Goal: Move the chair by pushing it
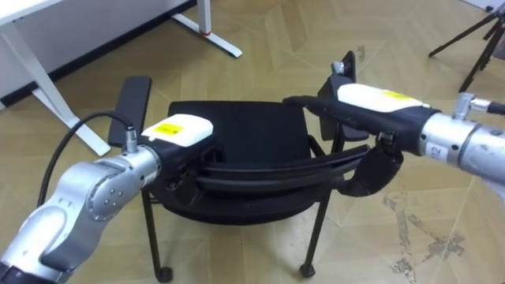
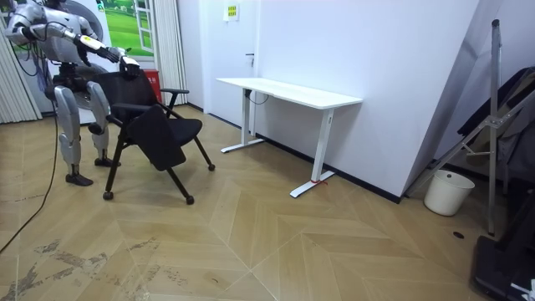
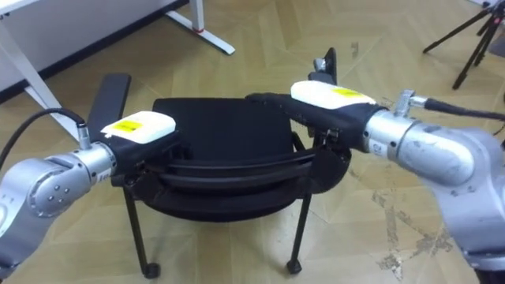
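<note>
Herringbone wood floor (image 2: pixel 334 242)
On it stand the black chair (image 2: pixel 159 138), a white desk (image 2: pixel 288 90) and a white bucket (image 2: pixel 447 192).

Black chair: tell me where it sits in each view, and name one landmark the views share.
Left eye view: the black chair sits in the centre, between the robot's arms.
Right eye view: the chair is central again, slightly left of the middle.
Room view: the chair stands at upper left, right in front of the robot.
Shared landmark: the white desk, top left in both eye views, centre in the room view.
</note>
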Controlling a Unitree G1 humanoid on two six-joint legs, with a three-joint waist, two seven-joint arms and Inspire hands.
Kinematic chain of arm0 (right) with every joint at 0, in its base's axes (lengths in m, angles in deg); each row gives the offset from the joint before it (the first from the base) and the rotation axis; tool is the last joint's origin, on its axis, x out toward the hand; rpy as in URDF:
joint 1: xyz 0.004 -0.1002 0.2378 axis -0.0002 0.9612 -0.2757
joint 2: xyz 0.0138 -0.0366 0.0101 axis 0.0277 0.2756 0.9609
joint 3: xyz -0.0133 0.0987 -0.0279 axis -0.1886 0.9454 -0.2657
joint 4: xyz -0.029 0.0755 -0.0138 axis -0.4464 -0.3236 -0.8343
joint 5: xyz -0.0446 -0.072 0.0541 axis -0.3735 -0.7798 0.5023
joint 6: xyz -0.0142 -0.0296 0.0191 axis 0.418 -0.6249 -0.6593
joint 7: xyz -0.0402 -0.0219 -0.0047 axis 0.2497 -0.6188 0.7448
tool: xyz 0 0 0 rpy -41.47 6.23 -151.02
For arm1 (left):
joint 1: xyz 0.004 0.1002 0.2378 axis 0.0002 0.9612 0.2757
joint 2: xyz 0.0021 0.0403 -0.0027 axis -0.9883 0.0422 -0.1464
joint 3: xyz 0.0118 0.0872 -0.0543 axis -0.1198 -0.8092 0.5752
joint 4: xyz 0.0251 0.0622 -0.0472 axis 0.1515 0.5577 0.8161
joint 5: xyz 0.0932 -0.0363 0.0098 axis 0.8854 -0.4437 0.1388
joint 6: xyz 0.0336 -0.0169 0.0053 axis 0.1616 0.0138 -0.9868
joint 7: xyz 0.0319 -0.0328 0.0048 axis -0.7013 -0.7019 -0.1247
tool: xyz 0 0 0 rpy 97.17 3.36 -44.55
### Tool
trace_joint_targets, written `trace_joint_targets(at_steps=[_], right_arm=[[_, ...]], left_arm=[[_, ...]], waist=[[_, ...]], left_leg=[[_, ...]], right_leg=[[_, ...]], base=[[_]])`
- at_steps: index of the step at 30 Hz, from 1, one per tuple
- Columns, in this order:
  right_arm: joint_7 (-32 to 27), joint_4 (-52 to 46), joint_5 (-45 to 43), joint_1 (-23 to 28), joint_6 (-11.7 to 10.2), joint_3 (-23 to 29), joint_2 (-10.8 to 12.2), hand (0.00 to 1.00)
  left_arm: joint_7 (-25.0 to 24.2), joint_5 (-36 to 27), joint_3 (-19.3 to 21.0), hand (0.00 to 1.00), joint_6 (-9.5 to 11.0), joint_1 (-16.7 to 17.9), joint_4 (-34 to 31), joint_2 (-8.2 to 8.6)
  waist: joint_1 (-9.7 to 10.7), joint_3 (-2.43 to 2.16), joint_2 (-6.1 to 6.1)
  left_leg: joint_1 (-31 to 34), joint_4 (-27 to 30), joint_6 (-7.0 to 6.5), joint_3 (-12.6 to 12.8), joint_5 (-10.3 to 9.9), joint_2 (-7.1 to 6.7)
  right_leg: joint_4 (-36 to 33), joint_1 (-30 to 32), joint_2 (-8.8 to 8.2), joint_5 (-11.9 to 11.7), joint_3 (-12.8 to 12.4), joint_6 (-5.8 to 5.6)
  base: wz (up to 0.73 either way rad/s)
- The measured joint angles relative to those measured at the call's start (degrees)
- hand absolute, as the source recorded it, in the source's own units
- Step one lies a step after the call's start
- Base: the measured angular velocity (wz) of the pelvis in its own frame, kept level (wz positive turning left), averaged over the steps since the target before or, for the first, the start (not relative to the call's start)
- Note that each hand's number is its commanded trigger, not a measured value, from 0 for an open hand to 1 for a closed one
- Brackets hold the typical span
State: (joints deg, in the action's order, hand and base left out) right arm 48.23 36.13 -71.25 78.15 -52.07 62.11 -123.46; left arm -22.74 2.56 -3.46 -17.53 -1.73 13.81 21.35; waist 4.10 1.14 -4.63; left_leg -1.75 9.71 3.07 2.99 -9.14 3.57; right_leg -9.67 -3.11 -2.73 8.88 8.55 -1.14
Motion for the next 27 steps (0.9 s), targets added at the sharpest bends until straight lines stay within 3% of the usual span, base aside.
trace_joint_targets(at_steps=[10,15,22,27], right_arm=[[5.5,-1.9,-1.0,0.0,1.1,0.1,1.7,0.00],[4.0,-2.8,-7.6,1.0,1.2,0.1,4.8,0.00],[-2.7,-2.9,-22.4,4.4,1.1,-1.4,12.0,0.00],[-10.7,-2.0,-32.8,6.8,1.3,-4.9,15.7,0.00]], left_arm=[[-0.3,1.5,0.2,1.00,-0.6,0.0,-0.2,0.86],[0.0,1.6,0.2,1.00,-0.7,0.0,-0.6,1.58],[0.7,2.8,-0.3,1.00,-0.4,0.0,-0.5,3.71],[1.8,4.0,-0.5,1.00,-0.8,1.1,-0.5,5.58]], waist=[[0.1,0.14,0.21],[0.0,0.62,0.93],[-1.3,0.63,1.76],[-1.4,0.47,3.64]], left_leg=[[0.0,0.0,-0.02,0.1,0.0,-0.09],[0.3,0.0,-0.30,0.0,-0.2,-0.28],[0.2,0.0,-0.32,-0.1,-0.2,-0.36],[0.2,0.0,-0.35,-0.1,-0.2,-0.37]], right_leg=[[0.1,0.0,-0.05,0.0,-0.1,0.00],[0.2,0.1,-0.16,0.2,0.0,-0.16],[0.0,-0.1,-0.22,0.3,0.1,-0.18],[0.0,-0.3,-0.24,0.3,0.3,-0.19]], base=[[0.00],[0.01],[0.00],[0.01]])
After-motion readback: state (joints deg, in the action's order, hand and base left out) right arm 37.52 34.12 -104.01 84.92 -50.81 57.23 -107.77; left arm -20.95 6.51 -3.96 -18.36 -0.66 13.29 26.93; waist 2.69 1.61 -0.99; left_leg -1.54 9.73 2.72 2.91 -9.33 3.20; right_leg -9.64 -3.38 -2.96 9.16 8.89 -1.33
